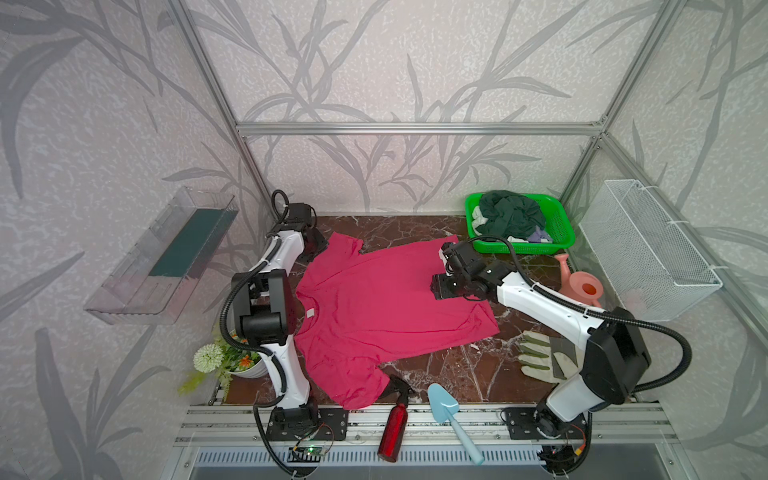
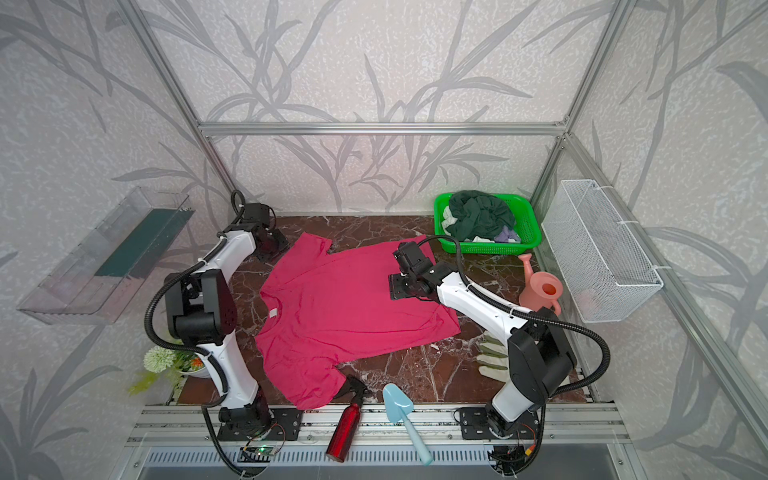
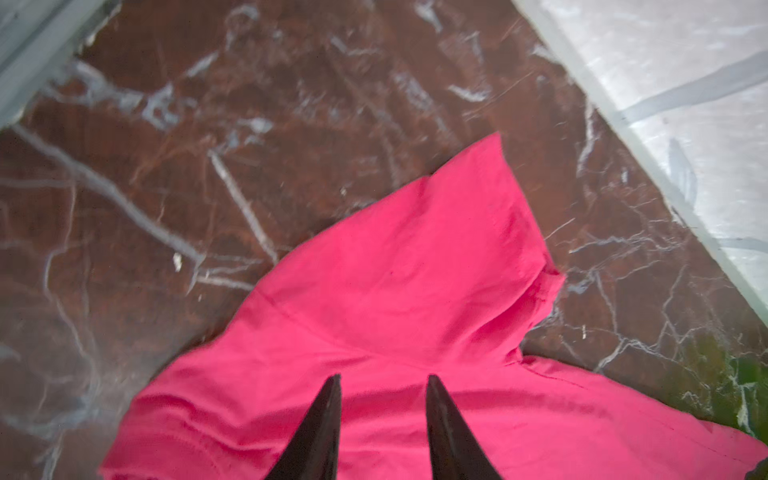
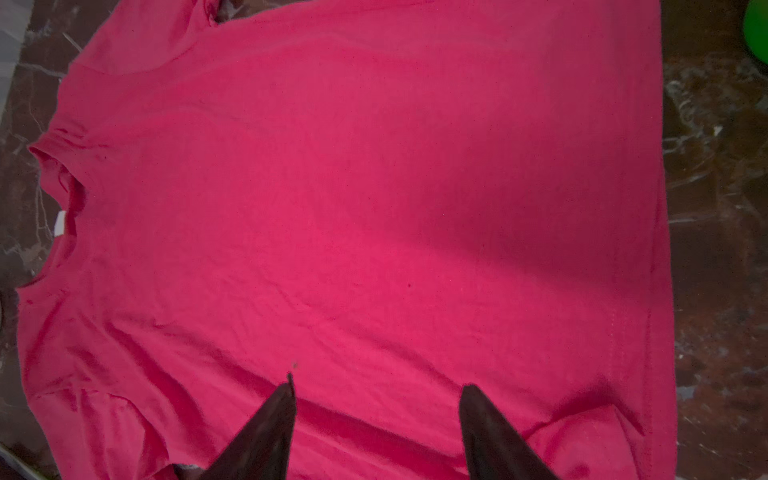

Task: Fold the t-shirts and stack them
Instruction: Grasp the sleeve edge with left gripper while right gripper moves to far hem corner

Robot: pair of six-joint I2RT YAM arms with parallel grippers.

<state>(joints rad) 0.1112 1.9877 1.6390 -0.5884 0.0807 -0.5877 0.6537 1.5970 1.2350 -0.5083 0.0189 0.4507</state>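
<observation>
Pink shirt [image 1: 386, 307] flat. Left gripper [image 3: 382, 376] at shirt's sleeve [image 3: 415, 257], right gripper [image 4: 380, 382] above shirt: both parted, empty. Risks nipping single layer, dragging shirt onto bottle [image 1: 395, 419].

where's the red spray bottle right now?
In both top views the red spray bottle lies front and centre across the aluminium rail, between the pink t-shirt, whose near sleeve its black head meets, and the blue trowel.
</observation>
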